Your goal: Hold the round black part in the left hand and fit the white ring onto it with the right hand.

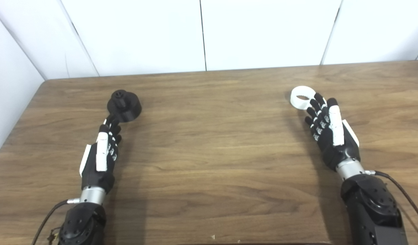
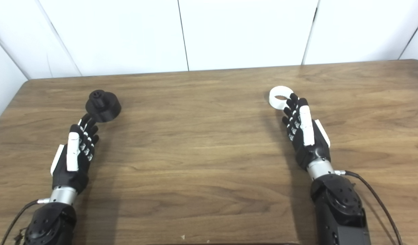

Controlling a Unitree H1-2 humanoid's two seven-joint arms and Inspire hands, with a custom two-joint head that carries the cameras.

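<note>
- Two parts lie well apart on the wooden table (image 1: 209,143): the round black part (image 1: 124,105) at the far left, resting flat with its small hub upward, and the white ring (image 1: 301,97) at the far right, lying flat.
- The left hand (image 1: 101,153) sits just short of the black part, its fingers extended and loosely apart, holding nothing; the fingertips (image 1: 111,121) reach the part's near edge, though whether they touch it cannot be told.
- The right hand (image 1: 328,127) lies just beside the ring, fingers likewise stretched out and empty, with its fingertips (image 1: 318,98) at the ring's near right rim; contact is unclear.
- Judging by this, the step in hand is the approach before either pick-up: neither part is lifted, and fitting has not begun.
- The next move probably calls for the left hand to advance over the black part and close around its wide body, leaving the hub exposed.
- The right hand would need a pinch on the ring's rim that keeps its opening free to drop over the hub.
</note>
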